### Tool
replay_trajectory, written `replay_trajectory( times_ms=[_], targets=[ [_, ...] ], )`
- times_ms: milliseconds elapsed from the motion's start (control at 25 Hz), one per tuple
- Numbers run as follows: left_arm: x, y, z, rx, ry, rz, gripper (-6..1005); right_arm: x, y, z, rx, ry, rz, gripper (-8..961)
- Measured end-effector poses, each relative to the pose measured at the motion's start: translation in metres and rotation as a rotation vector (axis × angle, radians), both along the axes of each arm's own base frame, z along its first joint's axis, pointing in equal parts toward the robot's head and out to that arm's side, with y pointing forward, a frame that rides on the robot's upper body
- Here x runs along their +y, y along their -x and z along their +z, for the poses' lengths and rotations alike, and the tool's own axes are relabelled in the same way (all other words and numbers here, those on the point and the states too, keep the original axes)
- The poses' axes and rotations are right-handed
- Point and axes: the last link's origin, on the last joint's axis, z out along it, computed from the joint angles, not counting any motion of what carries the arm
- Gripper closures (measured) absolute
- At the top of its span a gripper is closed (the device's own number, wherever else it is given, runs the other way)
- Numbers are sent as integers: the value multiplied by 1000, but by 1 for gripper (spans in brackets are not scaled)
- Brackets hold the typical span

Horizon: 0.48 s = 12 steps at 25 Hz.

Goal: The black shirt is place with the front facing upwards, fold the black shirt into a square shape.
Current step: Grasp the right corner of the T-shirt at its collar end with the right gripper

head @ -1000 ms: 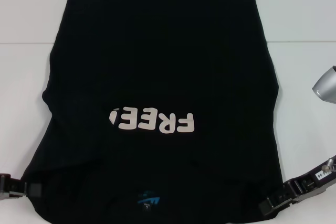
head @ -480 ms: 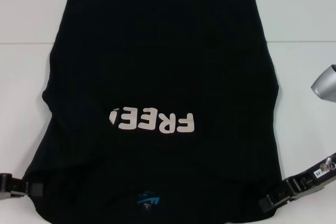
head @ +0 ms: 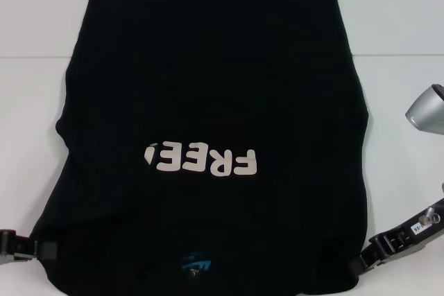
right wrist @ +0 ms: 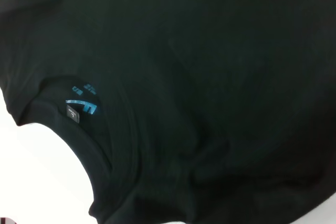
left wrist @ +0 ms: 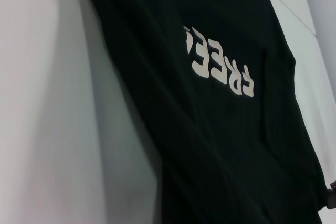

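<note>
The black shirt [head: 208, 88] lies flat on the white table, front up, its sides folded in so it forms a tall panel. Its white "FREE!" letters [head: 201, 161] read upside down from the head view, and the collar with a small blue logo [head: 198, 263] lies at the near edge. My left gripper [head: 43, 249] rests at the shirt's near left corner. My right gripper [head: 364, 263] is at the near right corner, at the cloth's edge. The left wrist view shows the shirt [left wrist: 220, 129] and its letters [left wrist: 220, 61]. The right wrist view shows the collar [right wrist: 79, 140] and the logo [right wrist: 84, 100].
The white table [head: 402, 19] extends bare on both sides of the shirt and behind it, with a seam line across the far part. A silver joint of my right arm [head: 427, 109] hangs above the table at the right edge.
My right gripper has partly closed its jaws at the shirt's near right corner, and the silver joint has shifted slightly. The left gripper has stayed put, and the shirt's near right edge has shifted slightly inward.
</note>
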Motion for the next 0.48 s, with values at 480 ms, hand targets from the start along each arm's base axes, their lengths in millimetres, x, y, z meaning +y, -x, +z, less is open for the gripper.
replay_trajectory(
  times_ms=[480],
  targets=[
    [0, -1, 0, -7, -7, -6, 985, 0, 1, 0, -8, 8, 5, 938]
  ],
)
